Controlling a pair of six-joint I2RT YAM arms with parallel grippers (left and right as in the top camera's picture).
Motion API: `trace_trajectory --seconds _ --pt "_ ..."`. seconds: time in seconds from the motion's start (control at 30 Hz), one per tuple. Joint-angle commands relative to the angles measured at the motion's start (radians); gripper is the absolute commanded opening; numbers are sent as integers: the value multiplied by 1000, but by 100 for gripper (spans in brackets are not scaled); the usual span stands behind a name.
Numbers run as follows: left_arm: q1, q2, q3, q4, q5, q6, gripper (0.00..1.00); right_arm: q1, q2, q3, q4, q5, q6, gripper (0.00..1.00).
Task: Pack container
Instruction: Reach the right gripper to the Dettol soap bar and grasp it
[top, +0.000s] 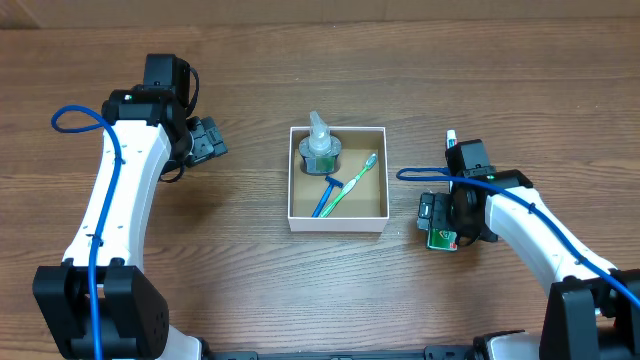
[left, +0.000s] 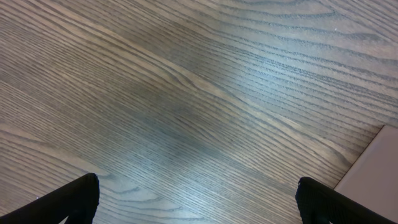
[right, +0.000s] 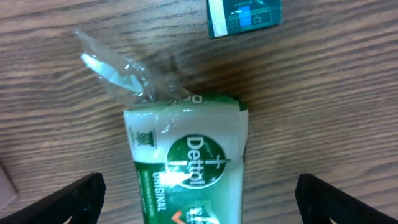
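The container (top: 296, 205), a small square white-walled box with a brown inside, sits mid-table. It holds a small clear bottle with a nozzle cap (top: 320, 147), a green toothbrush (top: 357, 181) and a blue razor (top: 326, 194). A corner of the container shows in the left wrist view (left: 375, 171). My left gripper (left: 198, 198) is open and empty over bare wood, left of the container (top: 205, 140). My right gripper (right: 199, 196) is open, its fingers on either side of a green and white Dettol soap packet (right: 186, 165) lying on the table right of the container (top: 441, 238).
A small teal and white tube (right: 244, 17) lies on the table just beyond the soap packet; its end shows by the right arm (top: 452, 137). The wooden table (top: 250, 290) runs all round the container.
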Motion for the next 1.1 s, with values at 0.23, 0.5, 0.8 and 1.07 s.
trace_trajectory --seconds 0.23,0.5,0.8,1.07 --pt "4 -24 21 1 -10 1 100 -1 -3 -73 57 21 13 100" --pt "4 -24 21 1 -10 1 100 -1 -2 -118 126 21 5 98" --pt "4 -24 21 1 -10 1 100 -1 -2 -118 133 21 5 68" --pt "4 -24 21 1 -10 1 100 -1 -3 -57 41 21 6 50"
